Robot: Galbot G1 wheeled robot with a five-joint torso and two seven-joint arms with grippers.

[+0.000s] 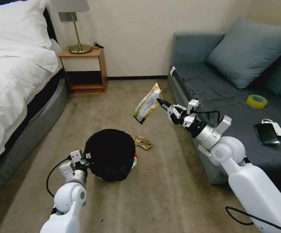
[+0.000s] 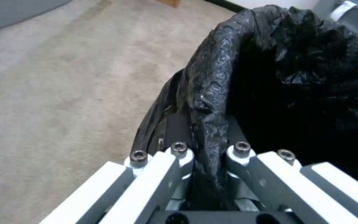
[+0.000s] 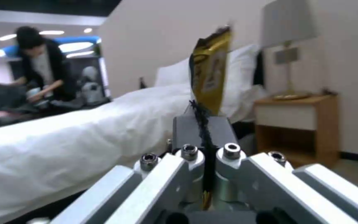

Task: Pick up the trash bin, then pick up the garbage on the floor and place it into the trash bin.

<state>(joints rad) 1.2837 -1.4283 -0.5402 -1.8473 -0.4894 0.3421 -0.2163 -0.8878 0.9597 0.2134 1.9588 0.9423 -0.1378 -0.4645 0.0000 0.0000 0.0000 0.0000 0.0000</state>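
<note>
Left gripper [image 1: 87,156] clamped on the bagged rim of the trash bin [image 1: 110,158] (lifted off the carpet, tilted); tan paper wad [image 1: 143,142] and red-white wrapper [image 1: 134,162] on the floor just beyond the bin; right gripper [image 1: 160,102], fingers closed, pinching the yellow-black snack wrapper [image 1: 147,104] aloft before the sofa [image 1: 211,84].

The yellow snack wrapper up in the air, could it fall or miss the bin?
It might. The right gripper pinches the yellow-and-black foil snack wrapper only by one thin edge, so it could slip out. It also hangs above bare carpet, off to the side of the round black-bagged trash bin, so dropped now it would probably miss. The left gripper holds the bin just by its rim and loose bag liner, so the bin could tilt or the bag could pull free.
</note>
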